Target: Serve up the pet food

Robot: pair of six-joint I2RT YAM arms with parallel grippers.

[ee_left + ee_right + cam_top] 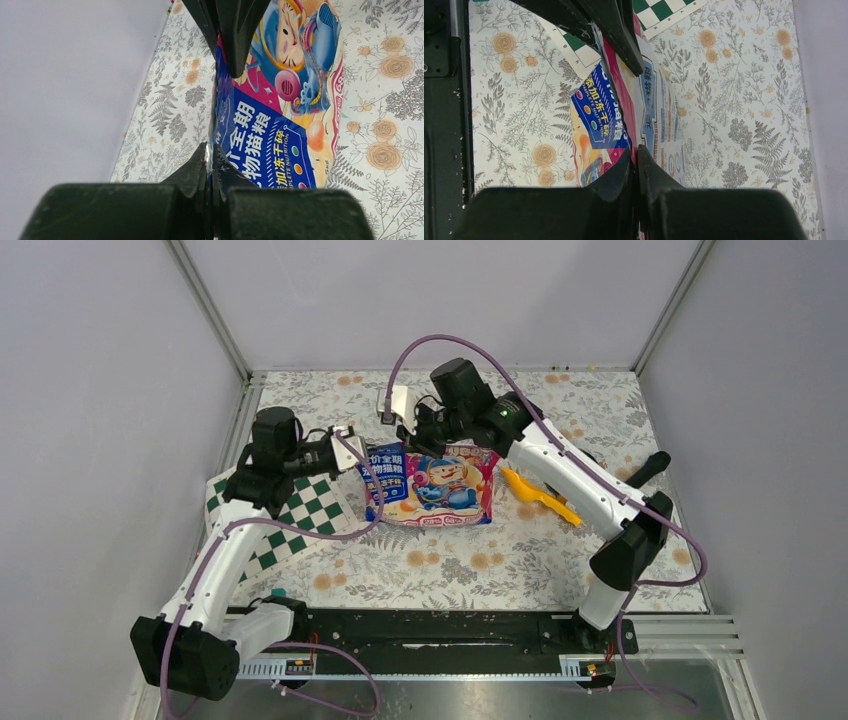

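Pinching the upper left corner of the pet food bag with the left gripper, closed flat on it. Clamping the same top edge with the right gripper, also closed on it. Holding the bag at the middle of the floral table, between the checkered mat and the orange scoop.
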